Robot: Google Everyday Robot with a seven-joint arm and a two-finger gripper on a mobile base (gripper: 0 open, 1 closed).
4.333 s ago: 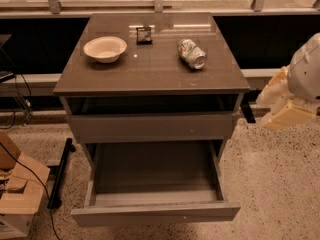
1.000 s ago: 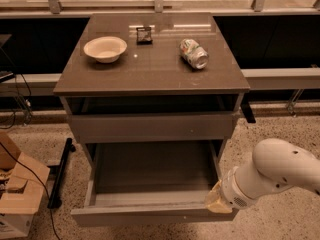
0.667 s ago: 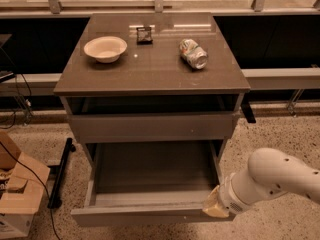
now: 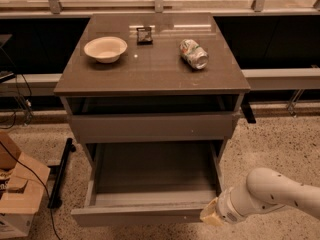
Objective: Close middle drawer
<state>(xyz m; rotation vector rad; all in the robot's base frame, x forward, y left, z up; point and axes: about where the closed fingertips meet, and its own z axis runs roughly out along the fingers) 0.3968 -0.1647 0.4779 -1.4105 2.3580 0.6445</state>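
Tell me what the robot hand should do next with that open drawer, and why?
Probably push the gripper forward against the front of the middle drawer, toward the cabinet: the drawer stands pulled far out, and the gripper sits low by its front's right end.

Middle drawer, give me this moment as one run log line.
task: close, not done | middle drawer: pulled out | gripper: at its front right corner | tabletop: bowl, can

A smooth, rounded white arm is showing a few small dark specks along its shell. It is narrowing into a pale grey wrist collar, and the cream-yellow end effector is capping its tip, low at the view's right.
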